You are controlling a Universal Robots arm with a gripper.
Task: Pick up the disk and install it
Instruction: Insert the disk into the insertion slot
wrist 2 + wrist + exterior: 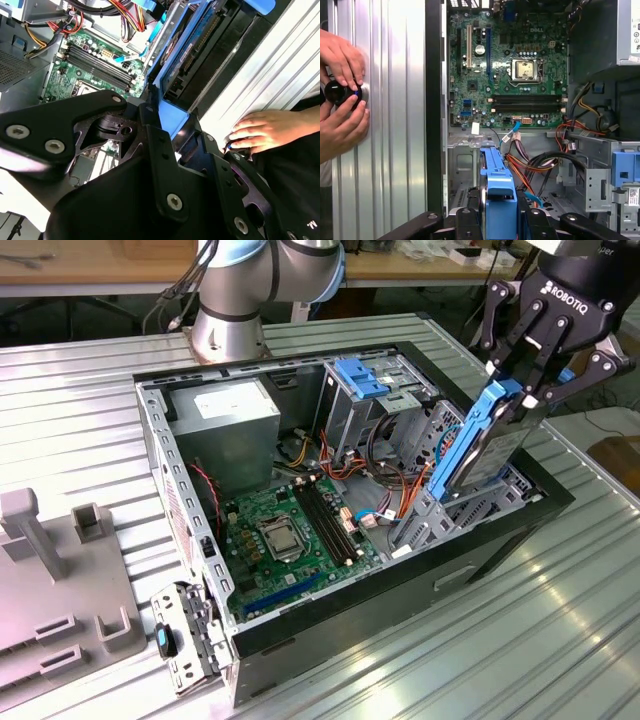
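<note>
Disk (pixel 482 445) stands nearly on end, leaning a little. The upper end of its blue carrier is clamped between the fingers of the gripper (pixel 527 390), which points down from the exterior view's upper right. The disk's lower end is down at the grey drive cage (pixel 440 505), at the end of the open computer case (pixel 330 615) toward the exterior view's right, near the motherboard (pixel 290 530). In the first wrist view, a person's hands (pixel 340 125) hold a small black round object (pixel 337 92) on the ribbed metal table (pixel 395 150) beside the case.
</note>
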